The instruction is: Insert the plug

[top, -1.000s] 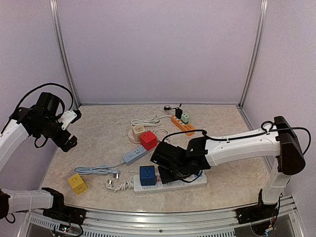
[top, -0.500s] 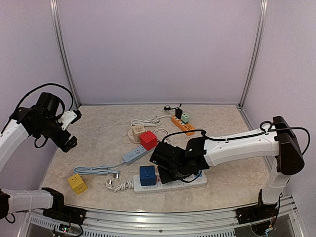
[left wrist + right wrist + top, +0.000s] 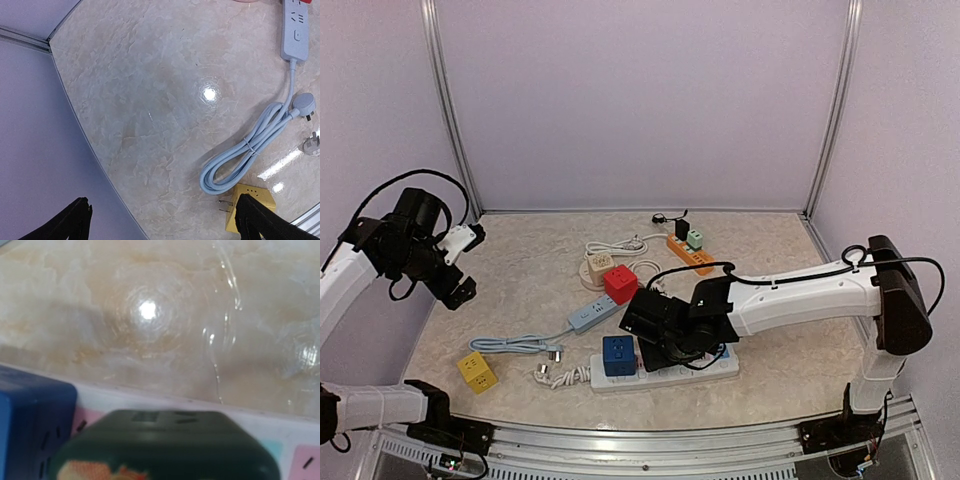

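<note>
— Where is the dark green plug (image 3: 165, 445) sitting?
— The right tool (image 3: 663, 347) is gripping it, jaws half-closed, right over the white power strip (image 3: 712, 370), beside the blue cube adapter (image 3: 618, 355).
— And the strip's axis?
— It is running left-right along the near desk (image 3: 520, 290), so I judge the sockets are lying straight below. The left tool (image 3: 165, 225) is gaping empty, well apart.

Nothing readable anywhere, honestly. The dark green plug (image 3: 165, 440) has some orange print (image 3: 97, 471) on it, but it's too blurry to make out letters.
</note>
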Available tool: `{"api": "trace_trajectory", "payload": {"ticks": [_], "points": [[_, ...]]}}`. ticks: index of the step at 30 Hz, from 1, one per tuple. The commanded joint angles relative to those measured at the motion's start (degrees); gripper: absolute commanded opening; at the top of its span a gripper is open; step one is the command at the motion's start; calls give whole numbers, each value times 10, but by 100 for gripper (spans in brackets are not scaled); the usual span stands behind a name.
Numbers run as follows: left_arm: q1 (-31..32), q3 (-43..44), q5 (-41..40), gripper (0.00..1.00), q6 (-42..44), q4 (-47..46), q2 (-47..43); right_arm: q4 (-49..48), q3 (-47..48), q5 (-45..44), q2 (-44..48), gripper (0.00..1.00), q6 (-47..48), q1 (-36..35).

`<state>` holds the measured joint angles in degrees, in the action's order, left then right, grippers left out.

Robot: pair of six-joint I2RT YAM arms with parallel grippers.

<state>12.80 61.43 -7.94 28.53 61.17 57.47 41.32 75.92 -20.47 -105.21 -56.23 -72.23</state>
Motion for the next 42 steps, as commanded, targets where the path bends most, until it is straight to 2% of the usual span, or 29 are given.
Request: {"api": "trace_trajectory", "payload": {"ticks": [1, 7, 12, 16, 22, 27, 34, 38, 42], "points": [[5, 7, -1, 99, 2, 10, -8, 90, -38, 24, -19, 0, -6, 7], [5, 7, -2, 99, 1, 11, -10, 118, -21, 43, -41, 0, 13, 10], [6, 7, -2, 99, 2, 11, -10, 83, -43, 67, -70, 0, 24, 24], [6, 8, -3, 99, 1, 12, -9, 101, -45, 51, -78, 0, 27, 38], [14, 9, -8, 99, 1, 11, -5, 142, -71, 5, -36, 0, 18, 61], [29, 14, -9, 99, 3, 12, 6, 84, -83, 26, -43, 0, 69, 82], [24, 11, -7, 99, 3, 12, 4, 10, -119, 108, -135, 0, 67, 65], [24, 11, -6, 99, 5, 15, 6, -35, -160, 150, -149, 0, 53, 60], [23, 11, 3, 99, 8, 17, 8, 6, -141, 136, -130, 0, 56, 60]]}}
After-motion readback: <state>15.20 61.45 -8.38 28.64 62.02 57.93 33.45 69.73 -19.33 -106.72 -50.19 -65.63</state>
